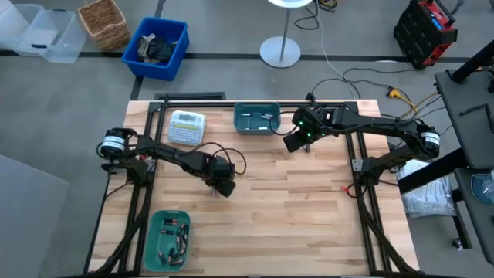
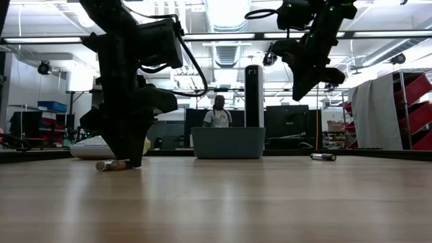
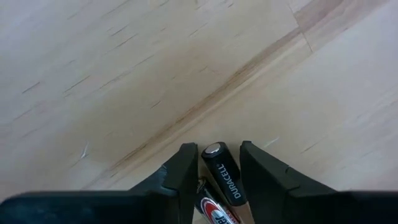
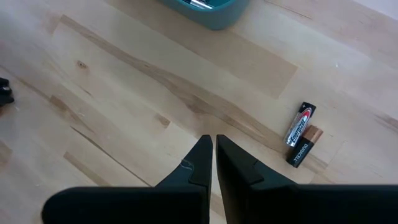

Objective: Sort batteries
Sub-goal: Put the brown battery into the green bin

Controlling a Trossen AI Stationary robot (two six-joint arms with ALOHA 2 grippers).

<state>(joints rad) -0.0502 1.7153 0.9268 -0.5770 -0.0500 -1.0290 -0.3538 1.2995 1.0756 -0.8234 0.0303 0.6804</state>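
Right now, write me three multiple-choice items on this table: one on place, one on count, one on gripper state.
1. The white label-maker lies beside which teal bin?
A. far bin
B. near bin
C. neither

2. Batteries lying before the right gripper in its wrist view?
A. none
B. two
C. five

3. The left gripper is:
A. raised high
B. open around a Duracell battery
C. inside a bin

Answers:
1 A, both sit at the far edge.
2 B, a pair lies side by side.
3 B, fingers flank it on the wood.
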